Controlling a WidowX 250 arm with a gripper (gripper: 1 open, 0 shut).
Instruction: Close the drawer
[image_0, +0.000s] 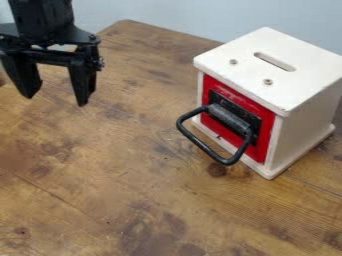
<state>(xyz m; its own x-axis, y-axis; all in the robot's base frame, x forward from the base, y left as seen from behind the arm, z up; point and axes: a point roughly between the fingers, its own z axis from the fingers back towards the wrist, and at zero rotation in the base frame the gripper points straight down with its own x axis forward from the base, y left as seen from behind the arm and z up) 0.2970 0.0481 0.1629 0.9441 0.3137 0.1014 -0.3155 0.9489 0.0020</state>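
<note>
Drawer position: the drawer (238, 118) sits in the front face of a small cream-white box (301, 100) at the right of the table (120, 190). Its red front appears to sit flush with the box face, so I read it as shut; the view is too coarse to be sure it is fully home.

Claw state: the claw (48, 88) hangs at upper left, pointing down at the table, fingers spread wide, nothing between them. It is well apart from the box.

Drawer appearance: red front panel, a black handle mount at its middle, white trim around it. A black wire-loop handle (211, 140) sticks out forward, its far end well above the wood. The box top is white with a slot and two small dark dots.

Handling, my judgement: the box looks light and rigid, and it may skate across the table if I shove hard. If not quite home, the drawer should slide stiffly straight in. The wire loop looks thin and sticks out, so a poor thing to push on.

Contact point, my judgement: no grasp needed. I would press one finger flat against the red front, above the loop, pushing towards the box's rear.

Risk: pushing off-centre could turn the box rather than seat the drawer.
</note>
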